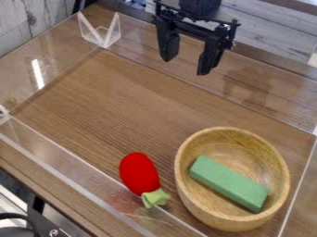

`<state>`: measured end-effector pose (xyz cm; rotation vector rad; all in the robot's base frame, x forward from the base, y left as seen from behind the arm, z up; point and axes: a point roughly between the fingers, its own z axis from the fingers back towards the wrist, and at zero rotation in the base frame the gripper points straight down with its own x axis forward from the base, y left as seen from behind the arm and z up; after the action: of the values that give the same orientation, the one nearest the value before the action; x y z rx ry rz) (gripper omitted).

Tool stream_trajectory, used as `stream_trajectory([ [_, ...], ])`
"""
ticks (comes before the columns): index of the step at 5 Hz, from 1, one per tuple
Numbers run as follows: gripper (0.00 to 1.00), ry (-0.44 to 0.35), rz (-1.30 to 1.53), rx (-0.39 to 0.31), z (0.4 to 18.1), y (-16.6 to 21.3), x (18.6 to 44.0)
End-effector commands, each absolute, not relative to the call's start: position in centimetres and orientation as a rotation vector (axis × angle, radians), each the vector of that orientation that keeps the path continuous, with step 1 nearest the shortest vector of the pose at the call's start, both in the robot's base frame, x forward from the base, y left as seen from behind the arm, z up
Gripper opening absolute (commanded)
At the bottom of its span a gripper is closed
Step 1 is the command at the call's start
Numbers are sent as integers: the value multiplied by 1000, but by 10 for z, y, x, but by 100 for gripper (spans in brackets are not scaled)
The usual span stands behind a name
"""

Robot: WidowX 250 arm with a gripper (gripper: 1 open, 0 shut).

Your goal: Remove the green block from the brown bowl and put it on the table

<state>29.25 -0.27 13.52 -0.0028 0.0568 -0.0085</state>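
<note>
The green block (228, 183) lies flat and slanted inside the brown bowl (233, 137), which sits on the table (111, 102) at the front right. My gripper (187, 51) hangs at the back of the scene, well above and behind the bowl. Its two dark fingers (166, 44) point down with a clear gap between them, so it is open and holds nothing.
A red strawberry-like toy (139, 171) with a small light-green stem (155, 198) lies left of the bowl near the front acrylic wall (74, 171). Low clear walls border the table on all sides. A clear folded stand (99, 31) sits at the back left.
</note>
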Motion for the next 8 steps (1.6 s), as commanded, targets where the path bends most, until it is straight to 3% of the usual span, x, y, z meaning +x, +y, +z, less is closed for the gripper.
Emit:
stream_trajectory([
  [1, 100, 82, -23, -5, 123, -4, 285],
  [3, 100, 79, -211, 5, 105, -28, 269],
  [5, 100, 46, -633, 27, 97, -73, 236],
  [6, 100, 30, -816, 39, 92, -74, 224],
  [8, 100, -2, -973, 63, 84, -71, 225],
])
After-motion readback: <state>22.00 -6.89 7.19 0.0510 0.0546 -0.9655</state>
